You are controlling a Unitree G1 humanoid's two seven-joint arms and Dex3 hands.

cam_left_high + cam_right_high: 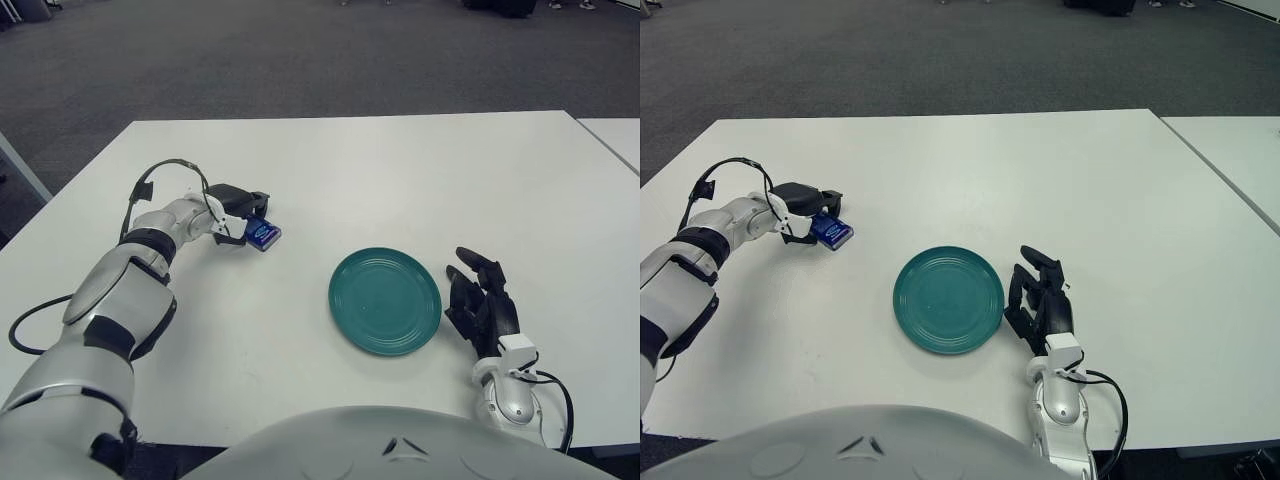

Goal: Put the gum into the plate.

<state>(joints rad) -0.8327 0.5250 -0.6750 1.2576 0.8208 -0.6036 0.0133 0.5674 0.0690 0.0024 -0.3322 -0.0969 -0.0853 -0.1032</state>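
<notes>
The table [400, 170] was smooth, matte white; the plate [385, 300] was a round teal dish with faint concentric rings, lying flat just left of the right hand [483, 305], whose dark fingers were loosely spread and held nothing; the gum [263, 235] was a small glossy blue packet, rectangular and tilted, pinched in the curled black fingers of the left hand [238, 212]; it sat well to the left of the plate, low over the tabletop.
</notes>
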